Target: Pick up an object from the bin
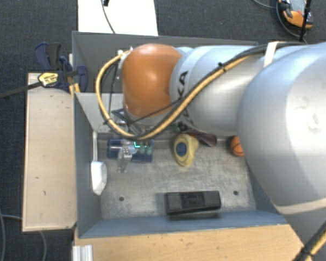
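My gripper (125,155) hangs below the orange wrist cover, low over the bin's left half. A small blue and green thing (143,152) lies right beside it, touching or nearly touching its right side. Further right, a yellow rounded thing (183,150) with a dark centre rests on the bin floor. A white oblong thing (98,177) lies against the left wall, below and left of the gripper.
A black rectangular block (193,201) lies along the front wall. A dark red thing (205,138) and a small orange ball-like thing (236,145) peek out from under the arm at the right. The arm covers the back and right of the bin.
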Tool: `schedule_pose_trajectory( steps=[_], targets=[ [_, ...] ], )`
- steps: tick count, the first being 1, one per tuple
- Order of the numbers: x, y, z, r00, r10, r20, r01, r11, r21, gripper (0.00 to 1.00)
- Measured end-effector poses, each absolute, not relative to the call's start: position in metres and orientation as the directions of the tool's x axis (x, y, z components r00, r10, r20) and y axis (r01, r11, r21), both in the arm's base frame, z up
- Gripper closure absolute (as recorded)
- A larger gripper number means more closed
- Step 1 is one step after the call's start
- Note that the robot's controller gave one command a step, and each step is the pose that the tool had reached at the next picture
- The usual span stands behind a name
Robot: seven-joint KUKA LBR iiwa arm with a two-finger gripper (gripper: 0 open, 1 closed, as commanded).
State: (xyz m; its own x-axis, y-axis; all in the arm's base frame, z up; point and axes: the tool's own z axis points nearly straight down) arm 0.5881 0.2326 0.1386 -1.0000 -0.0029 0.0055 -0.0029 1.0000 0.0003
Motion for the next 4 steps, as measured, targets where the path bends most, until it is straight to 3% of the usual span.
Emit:
schedule_pose_trajectory(
  steps=[1,3,4],
  targets=[
    [0.591,0.232,0.143,-1.000,0.002,-0.002,0.002,1.000,0.002,0.00],
    [0.592,0.166,0.135,-0.995,0.096,0.001,0.096,0.995,0.000,0.00],
    [0.586,0.186,0.099,-0.974,0.227,0.001,0.227,0.974,0.000,0.00]
  ],
)
